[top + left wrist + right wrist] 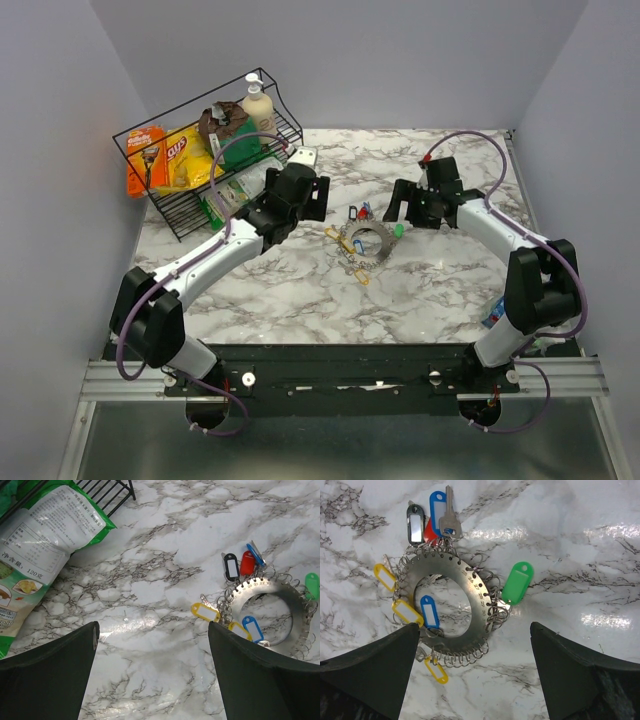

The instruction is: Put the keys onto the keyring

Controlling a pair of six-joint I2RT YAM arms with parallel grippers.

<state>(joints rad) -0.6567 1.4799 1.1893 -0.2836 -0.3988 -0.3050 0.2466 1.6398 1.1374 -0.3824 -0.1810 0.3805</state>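
The keyring (371,241) is a flat silver metal ring with numbered holes and many small wire loops, lying mid-table. Coloured plastic tags hang from it: yellow, blue, black, red and green (517,582). One silver key (449,515) with a blue tag lies at its far edge. My left gripper (318,196) hovers left of the ring, open, with bare marble between its fingers (152,630); the keyring (272,592) shows at the right of that view. My right gripper (400,206) hovers right of it, open (474,627) near the green tag, holding nothing.
A black wire basket (175,215) stands at the back left with snack packs and a pump bottle (258,103). A green-edged snack bag (35,555) lies in the basket. A small blue item (495,312) sits by the right arm's base.
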